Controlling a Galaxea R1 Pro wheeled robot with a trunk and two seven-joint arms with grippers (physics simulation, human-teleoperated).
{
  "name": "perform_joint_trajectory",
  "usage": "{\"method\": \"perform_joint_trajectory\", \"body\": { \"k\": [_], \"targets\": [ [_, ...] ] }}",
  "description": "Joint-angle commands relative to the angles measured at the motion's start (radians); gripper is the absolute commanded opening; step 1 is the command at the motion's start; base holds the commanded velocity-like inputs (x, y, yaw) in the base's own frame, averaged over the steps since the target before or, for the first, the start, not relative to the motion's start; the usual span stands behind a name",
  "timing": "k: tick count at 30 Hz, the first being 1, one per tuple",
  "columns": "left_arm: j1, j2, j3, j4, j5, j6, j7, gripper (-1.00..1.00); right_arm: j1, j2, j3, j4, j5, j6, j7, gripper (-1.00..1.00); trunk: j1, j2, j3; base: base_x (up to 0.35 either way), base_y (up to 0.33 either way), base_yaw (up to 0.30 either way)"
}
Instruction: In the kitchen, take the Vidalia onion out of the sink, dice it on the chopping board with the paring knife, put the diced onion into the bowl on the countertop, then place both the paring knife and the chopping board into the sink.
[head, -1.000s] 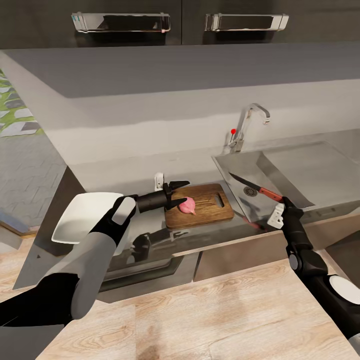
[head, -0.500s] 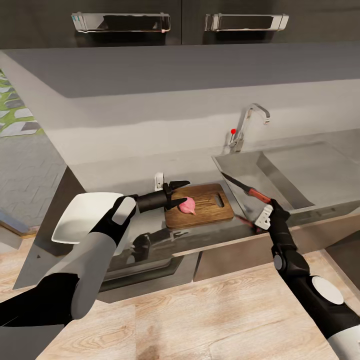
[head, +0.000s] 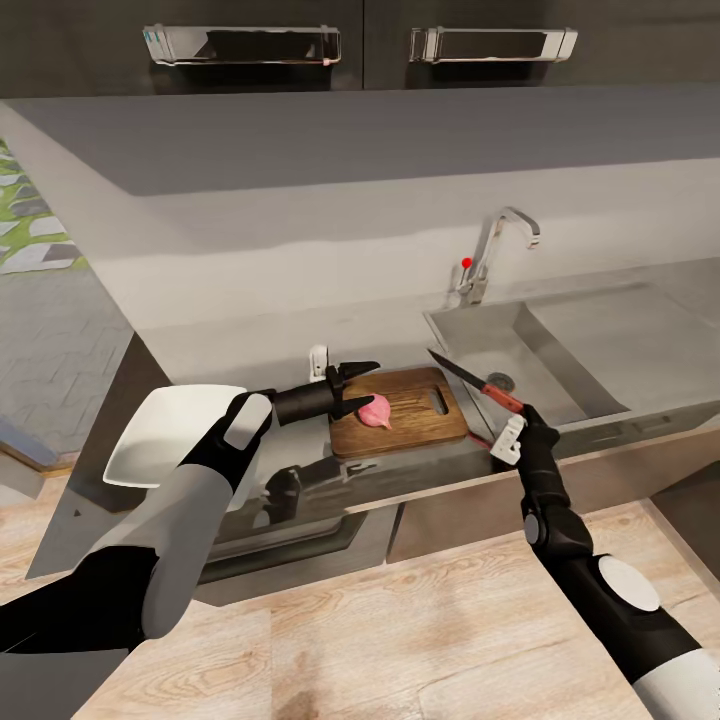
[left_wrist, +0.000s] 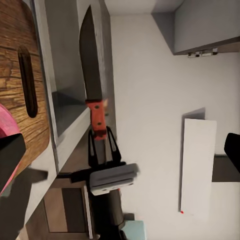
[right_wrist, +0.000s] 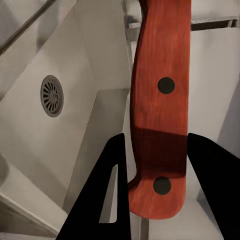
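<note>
Knife raised, onion loose at centre frame

Right gripper (head: 516, 413) pinches the paring knife (head: 473, 381); left gripper (head: 352, 387) is open beside the Vidalia onion (head: 376, 411) on the chopping board (head: 415, 415).

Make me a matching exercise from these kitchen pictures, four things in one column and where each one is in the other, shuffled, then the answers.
1. Vidalia onion
2. paring knife
3. bowl
4. tap

A. behind the sink
B. on the countertop, partly behind the left arm
C. on the chopping board, at the left gripper
D. held in the right gripper

Pairs: 1-C, 2-D, 3-B, 4-A
</note>
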Motion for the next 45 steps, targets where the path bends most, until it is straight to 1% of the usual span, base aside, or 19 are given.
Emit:
{"method": "perform_joint_trajectory", "body": {
  "k": [1, 6, 8, 16, 18, 21, 26, 31, 34, 45],
  "targets": [
    [-0.001, 0.0, 0.0, 0.001, 0.0, 0.004, -0.003, 1.0, -0.001, -0.001, 0.011, 0.0, 0.007, 0.018, -0.002, -1.0, 0.001, -0.002, -0.002, 0.0, 0.0, 0.0],
    [-0.001, 0.0, 0.0, 0.001, 0.0, 0.004, -0.003, 1.0, -0.001, -0.001, 0.013, -0.003, 0.009, 0.022, -0.009, -1.0, 0.001, -0.002, -0.002, 0.0, 0.0, 0.0],
    [-0.001, 0.0, 0.0, 0.001, 0.0, 0.004, -0.003, 1.0, -0.001, -0.001, 0.015, -0.003, 0.009, 0.023, -0.023, -1.0, 0.001, -0.002, -0.002, 0.0, 0.0, 0.0],
    [-0.001, 0.0, 0.0, 0.001, 0.0, 0.004, -0.003, 1.0, 0.0, -0.001, 0.017, -0.023, 0.009, 0.022, -0.027, -1.0, 0.001, -0.002, -0.002, 0.0, 0.0, 0.0],
    [-0.001, 0.0, 0.0, 0.001, 0.0, 0.004, -0.003, 1.0, 0.004, -0.001, 0.031, -0.031, 0.009, 0.023, -0.027, -1.0, 0.001, -0.002, -0.002, 0.0, 0.0, 0.0],
    [-0.001, 0.0, 0.0, 0.001, 0.0, 0.004, -0.003, 1.0, 0.008, -0.001, 0.076, -0.042, 0.009, 0.023, -0.027, -1.0, 0.001, -0.002, -0.002, 0.0, 0.0, 0.0],
    [-0.001, 0.0, 0.0, 0.001, 0.0, 0.004, -0.003, 1.0, 0.012, -0.001, 0.089, -0.044, 0.009, 0.023, -0.027, -1.0, 0.001, -0.002, -0.002, 0.0, 0.0, 0.0],
    [-0.001, 0.0, 0.0, 0.001, 0.0, 0.004, -0.003, 1.0, 0.014, -0.001, 0.117, -0.045, 0.009, 0.023, -0.027, -1.0, 0.001, -0.002, -0.002, 0.0, 0.0, 0.0],
    [-0.001, 0.0, 0.0, 0.001, 0.0, 0.004, -0.003, 1.0, 0.014, -0.001, 0.125, -0.046, 0.009, 0.024, -0.027, -1.0, 0.001, -0.002, -0.002, 0.0, 0.0, 0.0],
    [-0.001, 0.0, 0.0, 0.001, 0.0, 0.004, -0.003, 1.0, 0.014, -0.001, 0.128, -0.051, 0.009, 0.024, -0.027, -1.0, 0.001, -0.002, -0.002, 0.0, 0.0, 0.0]
  ]
}}
